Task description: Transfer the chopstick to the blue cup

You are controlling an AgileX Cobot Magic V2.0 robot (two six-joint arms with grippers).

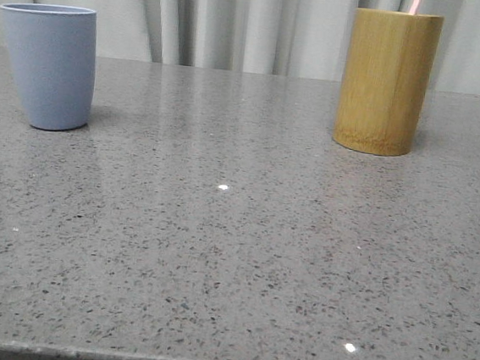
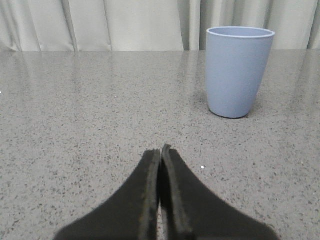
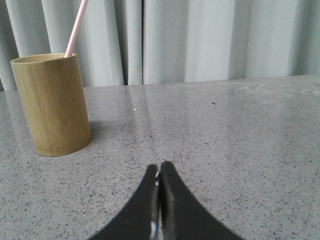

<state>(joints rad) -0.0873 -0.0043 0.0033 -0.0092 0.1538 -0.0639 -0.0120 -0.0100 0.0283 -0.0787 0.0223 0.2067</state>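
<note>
Chopstick [image 3: 75,29] standing tilted in bamboo cup [image 1: 386,81], far right on grey worktop [image 1: 233,256]. Blue cup [image 1: 49,64] upright far left, well apart from it. Left gripper [image 2: 161,151] closed tight, nothing held, low over worktop. Right gripper [image 3: 159,167] same: closed, nothing held.

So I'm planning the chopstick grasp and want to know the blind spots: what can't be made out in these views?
- Chopstick: lower part hidden inside the bamboo holder; top cut off by the frame edge in the right wrist and front views.
- Blue cup: inside hidden by its wall in the left wrist and front views.
- Left gripper and right gripper: only the closed fingers show; the rest is cut off by the frame edge.
</note>
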